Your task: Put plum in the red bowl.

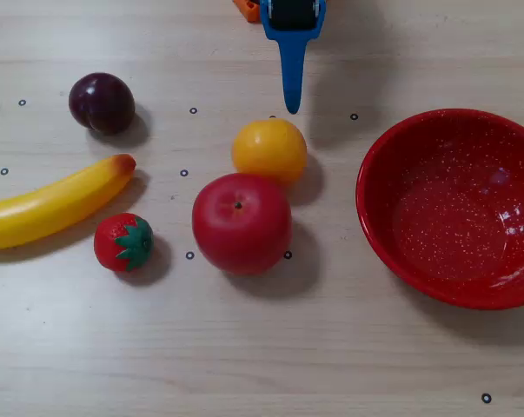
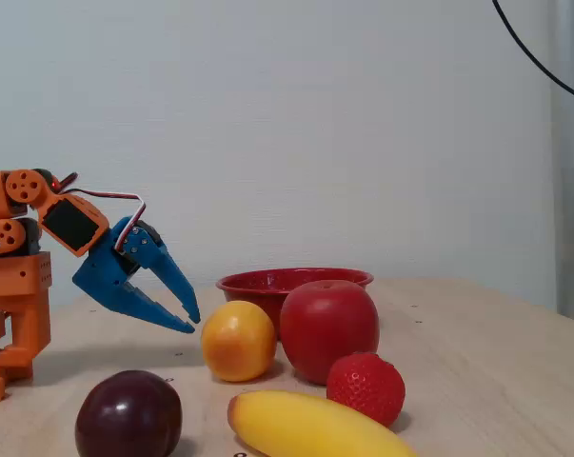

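Observation:
The plum is a small dark purple-maroon fruit lying on the table at the upper left of the overhead view. In the fixed view it sits at the front left. The red bowl stands at the right and holds nothing; in the fixed view its rim shows behind the fruit. My blue gripper comes in from the top edge, just above the orange and well right of the plum. In the fixed view the gripper hangs low over the table, fingertips apart, holding nothing.
An orange and a larger red apple lie between the plum and the bowl. A yellow banana and a strawberry lie at the left below the plum. The arm's orange base stands at the fixed view's left.

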Controlling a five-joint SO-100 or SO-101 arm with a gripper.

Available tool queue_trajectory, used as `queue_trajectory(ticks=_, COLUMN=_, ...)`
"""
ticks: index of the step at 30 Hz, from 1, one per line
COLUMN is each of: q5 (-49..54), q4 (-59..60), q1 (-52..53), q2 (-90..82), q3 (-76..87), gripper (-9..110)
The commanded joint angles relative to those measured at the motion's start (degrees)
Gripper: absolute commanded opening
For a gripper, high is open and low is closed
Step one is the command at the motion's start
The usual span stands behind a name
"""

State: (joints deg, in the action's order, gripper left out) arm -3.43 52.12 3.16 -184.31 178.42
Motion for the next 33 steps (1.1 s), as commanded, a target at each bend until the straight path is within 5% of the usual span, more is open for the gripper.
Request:
queue_trajectory(ticks=1, q5=1.1, q4=-1.7, q1=0.3, q2=-0.7, q3=0.3, gripper=0)
queue_trajectory(ticks=33, q5=-2.1, q4=-3.4, q1=0.4, q2=4.4, q3=-1.1, gripper=0)
